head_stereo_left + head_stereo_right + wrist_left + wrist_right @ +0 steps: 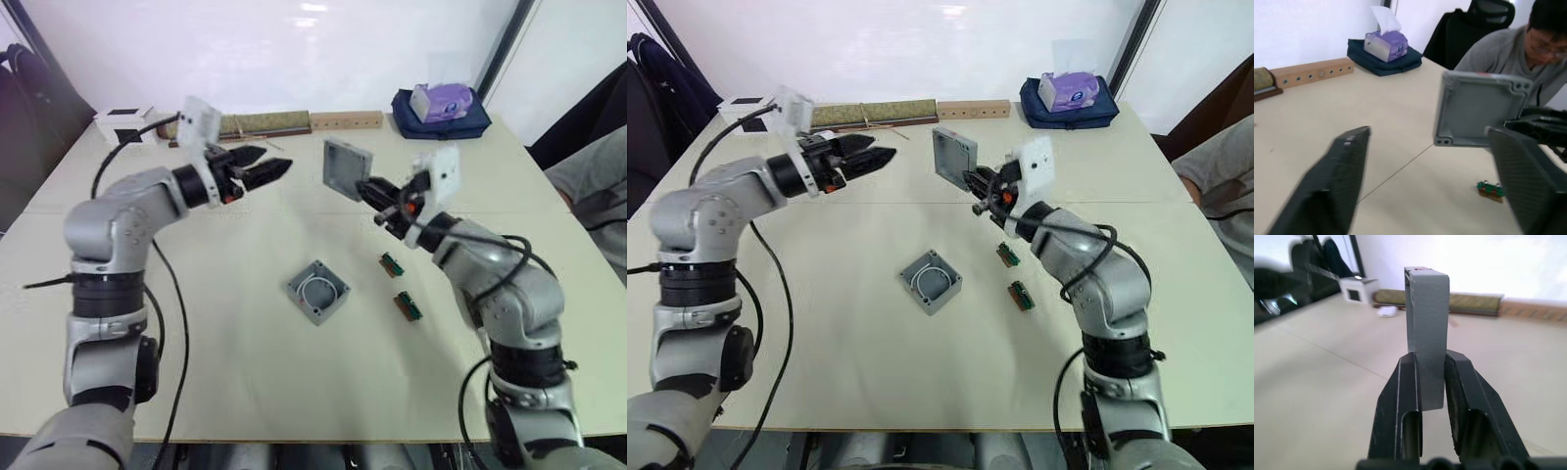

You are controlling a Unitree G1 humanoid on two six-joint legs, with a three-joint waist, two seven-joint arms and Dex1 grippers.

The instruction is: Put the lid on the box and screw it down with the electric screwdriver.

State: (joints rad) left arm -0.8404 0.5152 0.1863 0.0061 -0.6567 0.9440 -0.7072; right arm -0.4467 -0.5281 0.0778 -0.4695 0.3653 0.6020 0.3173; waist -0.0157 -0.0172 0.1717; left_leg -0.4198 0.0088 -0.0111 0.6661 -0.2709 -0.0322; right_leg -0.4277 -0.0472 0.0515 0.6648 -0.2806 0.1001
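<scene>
My right gripper (370, 189) is shut on the grey lid (344, 168) and holds it on edge in the air above the table's middle. In the right wrist view the lid (1427, 308) stands between the two black fingers (1405, 382). The open grey box (318, 292) with a white ring inside sits on the table below, nearer the front. My left gripper (266, 172) hovers open and empty to the left of the lid, pointing at it. The left wrist view has the lid (1476, 115) facing it between that gripper's spread fingers (1347, 161). The electric screwdriver is out of view.
Two small green parts (393, 263) (408, 305) lie to the right of the box. Along the back edge are a white cube (124, 122), an olive strip (263, 123), a wooden block (345, 120) and a tissue box on a blue bag (441, 106). A person (1518, 54) sits at the right.
</scene>
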